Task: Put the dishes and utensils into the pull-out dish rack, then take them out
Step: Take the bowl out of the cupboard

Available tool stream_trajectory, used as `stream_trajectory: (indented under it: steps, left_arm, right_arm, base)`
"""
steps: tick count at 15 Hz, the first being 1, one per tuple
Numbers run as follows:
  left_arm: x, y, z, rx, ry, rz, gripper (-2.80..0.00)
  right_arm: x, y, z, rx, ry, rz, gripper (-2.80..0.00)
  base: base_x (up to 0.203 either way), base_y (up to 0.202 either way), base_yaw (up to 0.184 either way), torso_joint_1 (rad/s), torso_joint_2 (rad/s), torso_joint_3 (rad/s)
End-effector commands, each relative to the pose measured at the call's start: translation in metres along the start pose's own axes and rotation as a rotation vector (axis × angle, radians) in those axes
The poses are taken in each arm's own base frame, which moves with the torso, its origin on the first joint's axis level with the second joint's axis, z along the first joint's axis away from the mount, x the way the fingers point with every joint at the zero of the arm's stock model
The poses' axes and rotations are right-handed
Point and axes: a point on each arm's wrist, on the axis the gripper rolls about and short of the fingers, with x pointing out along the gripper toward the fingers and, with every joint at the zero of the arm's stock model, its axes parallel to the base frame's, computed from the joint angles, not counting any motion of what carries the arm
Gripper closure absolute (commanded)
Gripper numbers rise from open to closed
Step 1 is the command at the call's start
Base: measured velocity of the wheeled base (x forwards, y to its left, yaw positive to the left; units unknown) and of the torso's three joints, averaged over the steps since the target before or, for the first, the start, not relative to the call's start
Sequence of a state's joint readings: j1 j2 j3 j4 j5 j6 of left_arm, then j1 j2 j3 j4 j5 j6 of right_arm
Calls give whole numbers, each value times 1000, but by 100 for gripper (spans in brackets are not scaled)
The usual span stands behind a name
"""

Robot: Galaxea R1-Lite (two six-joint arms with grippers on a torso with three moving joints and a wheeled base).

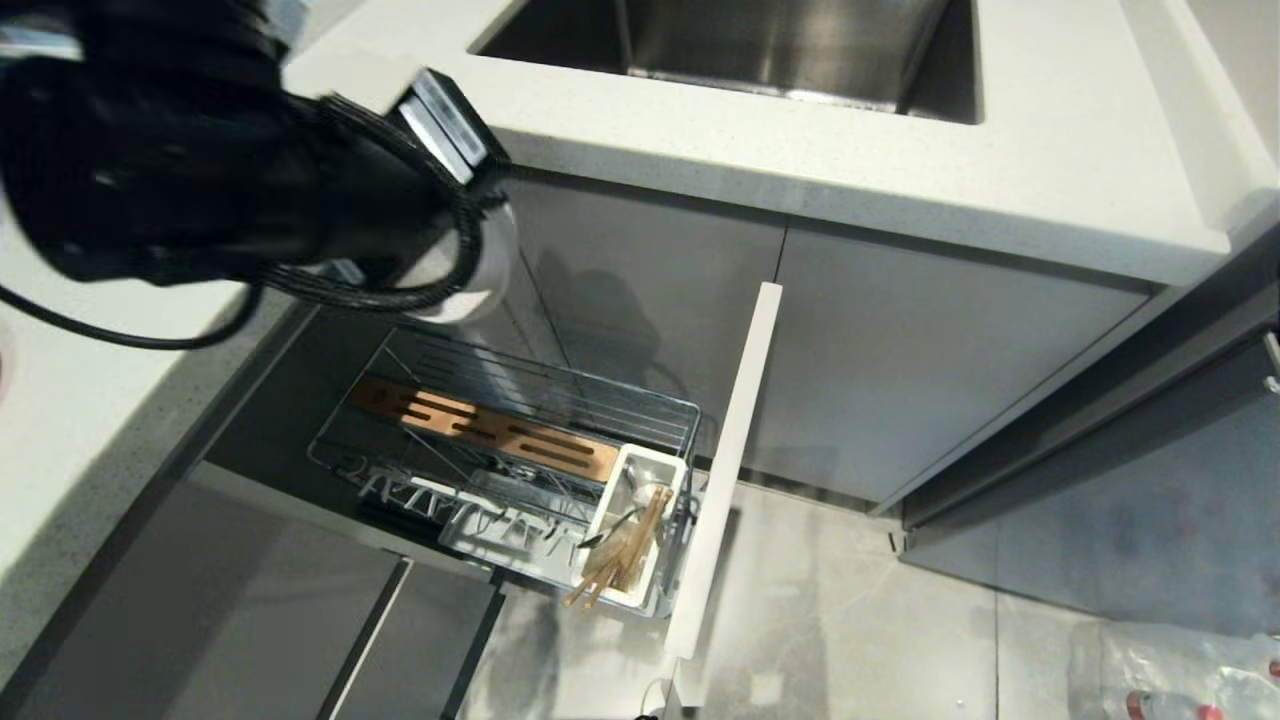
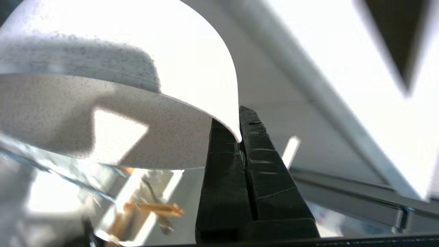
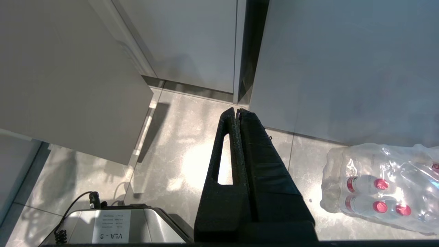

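Left gripper [image 2: 240, 137] pinches the rim of a white bowl [image 2: 120, 103], jaws pressed tight on the thin edge, and holds it in the air above the rear of the pull-out dish rack [image 1: 520, 440], up near the counter edge over the rack. The rack stands pulled out from the cabinet, w/ its wire slots bare of any dish. At the rack's front corner, the white caddy [image 1: 640, 470] next to the pale front panel [image 1: 735, 440] already holds the chopsticks [image 1: 625, 555] and a dark slim utensil, prob. the spoon [image 1: 612, 527]. No pink plate shows in any view.

Judged from that: utensils are in, the bowl is in transit, the plate is unaccounted for. Whether this is late loading or early unloading can't be told.

Head view gives the whole rack and caddy, but the left arm hides the grip itself; only part of the bowl peeks out below the wrist. Left wrist view shows the pinch on the rim close up, w/ the caddy blurred beneath. Right wrist view alone shows the right gripper [image 3: 238, 111], fingers pressed together on nothing, parked low over the floor well away from the rack, near a shrink-wrapped bottle pack [image 3: 380, 185].
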State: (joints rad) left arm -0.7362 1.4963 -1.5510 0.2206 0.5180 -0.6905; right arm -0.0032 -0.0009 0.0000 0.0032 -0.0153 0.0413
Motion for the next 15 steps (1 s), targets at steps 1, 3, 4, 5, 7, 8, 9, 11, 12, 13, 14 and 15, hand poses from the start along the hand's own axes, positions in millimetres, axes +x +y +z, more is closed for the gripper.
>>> stream_trajectory:
  steps: [1, 3, 4, 5, 7, 8, 9, 11, 12, 13, 14, 15]
  left_arm:
    - [-58, 9, 37, 19, -122, -58, 0]
    - [-88, 24, 59, 140, -253, 36, 0]
    - [-92, 33, 66, 172, -300, 106, 0]
    - [-97, 42, 74, 195, -341, 168, 0]
    - [-106, 64, 90, 238, -418, 333, 0]
    - [-112, 75, 97, 255, -443, 413, 0]
    - [-120, 86, 104, 272, -456, 493, 0]
    - [-139, 102, 114, 295, -430, 625, 0]
    - [-148, 106, 116, 298, -403, 670, 0]
    - [-157, 109, 119, 298, -366, 718, 0]
    - [-163, 111, 121, 299, -322, 771, 0]
    - [-164, 115, 125, 298, -268, 822, 0]
  right_arm:
    - [0, 0, 0, 0, 2, 0, 0]
    - [0, 0, 0, 0, 2, 0, 0]
    - [0, 0, 0, 0, 2, 0, 0]
    - [0, 0, 0, 0, 2, 0, 0]
    - [0, 0, 0, 0, 2, 0, 0]
    - [0, 0, 0, 0, 2, 0, 0]
    - [0, 0, 0, 0, 2, 0, 0]
    - [0, 0, 0, 0, 2, 0, 0]
    - [0, 0, 0, 0, 2, 0, 0]
    - [0, 0, 0, 0, 2, 0, 0]
    - [0, 0, 0, 0, 2, 0, 0]
    - [0, 0, 0, 0, 2, 0, 0]
  base:
    - [0, 0, 0, 0, 0, 0]
    - [0, 0, 0, 0, 0, 0]
    - [0, 0, 0, 0, 0, 0]
    - [0, 0, 0, 0, 0, 0]
    - [0, 0, 0, 0, 0, 0]
    - [0, 0, 0, 0, 0, 0]
    - [0, 0, 0, 0, 0, 0]
    - [0, 0, 0, 0, 0, 0]
    - [0, 0, 0, 0, 0, 0]
    - [0, 0, 0, 0, 0, 0]
    - [0, 0, 0, 0, 0, 0]
    - [0, 0, 0, 0, 0, 0]
